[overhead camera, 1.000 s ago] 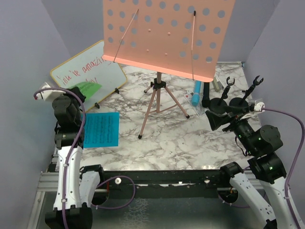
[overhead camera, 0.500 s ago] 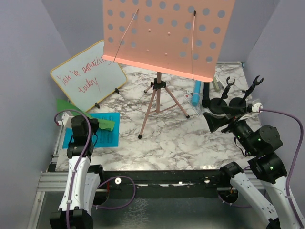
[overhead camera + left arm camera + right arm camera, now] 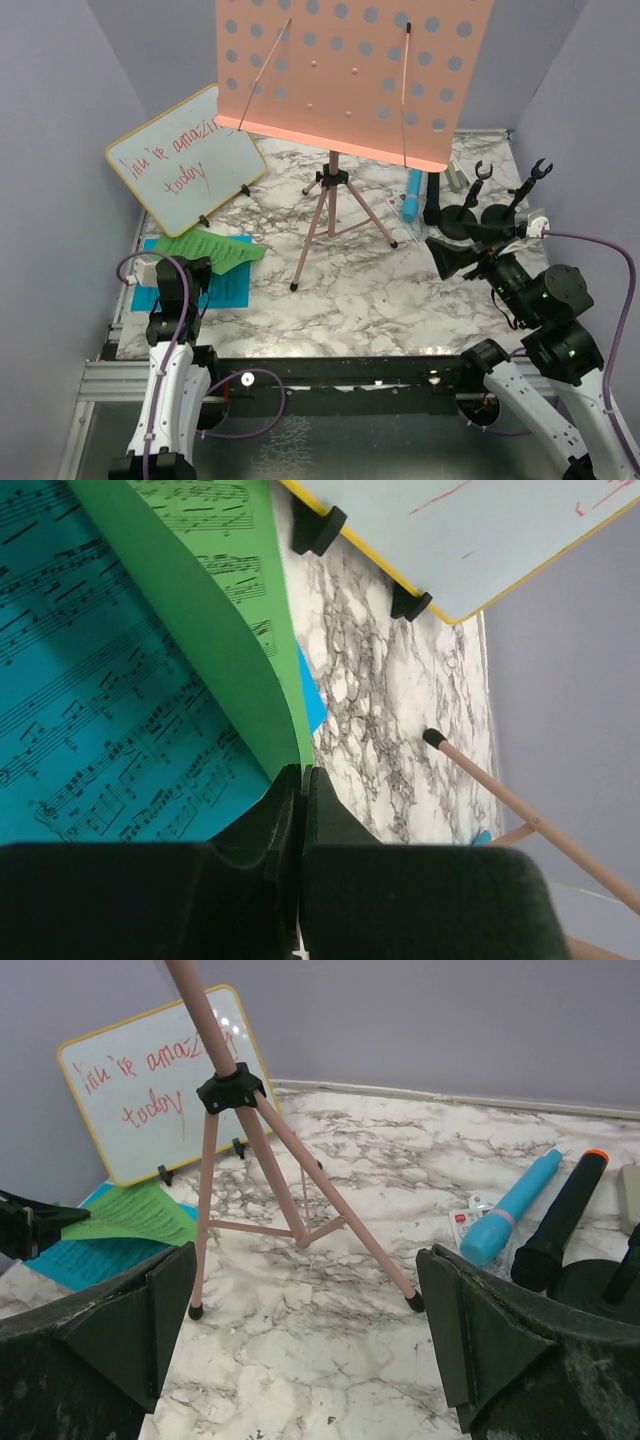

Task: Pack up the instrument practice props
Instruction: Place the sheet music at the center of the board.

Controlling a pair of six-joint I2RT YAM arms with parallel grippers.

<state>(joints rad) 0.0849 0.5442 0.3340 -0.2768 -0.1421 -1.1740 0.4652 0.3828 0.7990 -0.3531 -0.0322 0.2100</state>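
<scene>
Ahead of the right tool the bench lies bare up to the splayed legs of the pink tripod, with the blue microphone, black microphone and a mic holder base crowding its right; the left tool, walled leftward by the green music sheet it pinches, has free marble up to the feet of the whiteboard.

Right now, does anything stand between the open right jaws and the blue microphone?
Nothing visible blocks it: only bare marble lies between the right jaws and the blue microphone. The pink tripod's foot stands just left of that path, and the black microphone lies beside the blue one, on its right.
</scene>
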